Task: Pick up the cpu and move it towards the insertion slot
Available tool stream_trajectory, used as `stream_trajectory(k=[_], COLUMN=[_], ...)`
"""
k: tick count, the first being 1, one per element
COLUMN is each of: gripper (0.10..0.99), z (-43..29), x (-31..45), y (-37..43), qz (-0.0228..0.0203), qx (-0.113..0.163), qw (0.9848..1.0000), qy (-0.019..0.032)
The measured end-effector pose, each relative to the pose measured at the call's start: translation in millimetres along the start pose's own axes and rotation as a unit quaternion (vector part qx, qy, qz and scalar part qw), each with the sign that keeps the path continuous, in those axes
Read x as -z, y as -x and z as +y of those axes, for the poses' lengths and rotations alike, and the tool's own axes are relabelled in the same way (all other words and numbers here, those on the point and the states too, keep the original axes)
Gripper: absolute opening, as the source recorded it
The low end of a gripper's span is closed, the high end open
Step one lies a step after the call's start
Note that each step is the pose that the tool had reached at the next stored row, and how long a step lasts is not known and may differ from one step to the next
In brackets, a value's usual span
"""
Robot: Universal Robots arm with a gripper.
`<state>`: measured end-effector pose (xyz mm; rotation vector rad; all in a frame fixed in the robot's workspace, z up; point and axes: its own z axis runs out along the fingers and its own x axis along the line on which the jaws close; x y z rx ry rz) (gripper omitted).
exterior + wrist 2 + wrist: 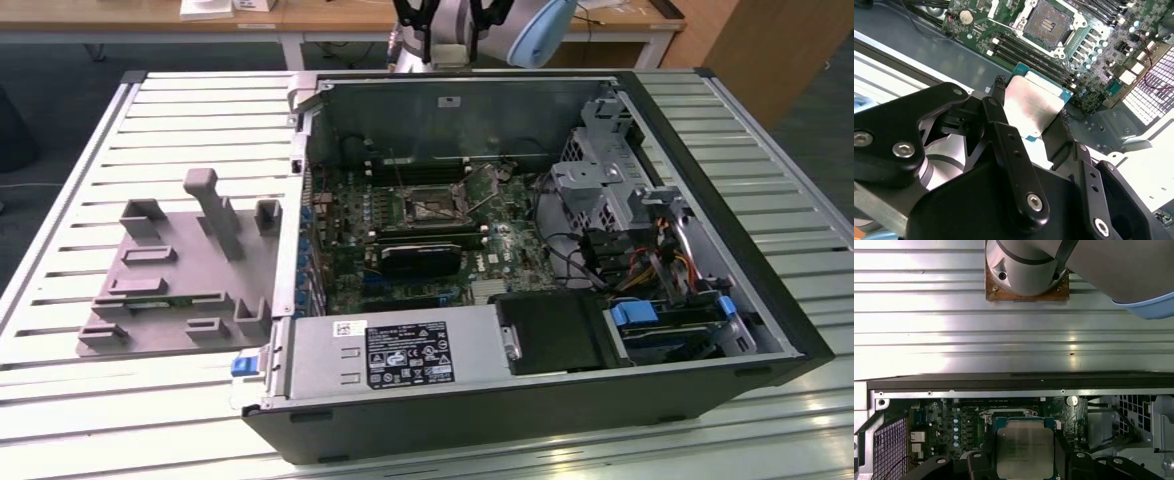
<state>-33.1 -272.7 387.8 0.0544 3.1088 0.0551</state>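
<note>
My gripper [1031, 114] is shut on the cpu [1035, 105], a flat square chip with a silvery top and a green rim, pinched between two black fingers [998, 102]. It hangs above the green motherboard, a short way off the insertion slot [1047, 21], whose shiny frame and dark centre lie open. In the first wrist view the cpu [1025, 449] sits in the gripper [1025, 462], and part of the insertion slot's metal frame [1006, 413] shows just beyond it. In the exterior view the insertion slot [430, 205] lies mid-board inside the open computer case.
The open case [747, 290] lies on a slatted metal table [80, 170]. A grey fixture plate [160, 285] with upright blocks sits at the exterior view's left. A black ribbed block [416, 258], memory slots [1024, 50], cables [641, 265] and a power supply [387, 355] crowd the case.
</note>
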Motion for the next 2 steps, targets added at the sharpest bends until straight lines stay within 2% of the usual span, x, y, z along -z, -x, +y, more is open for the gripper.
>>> stream_trajectory(k=[2], gripper=[0.541], z=[-0.1], x=[0.0], y=[0.0], qz=[0.0000], qx=[0.000], qw=[1.0000], qy=[0.0000])
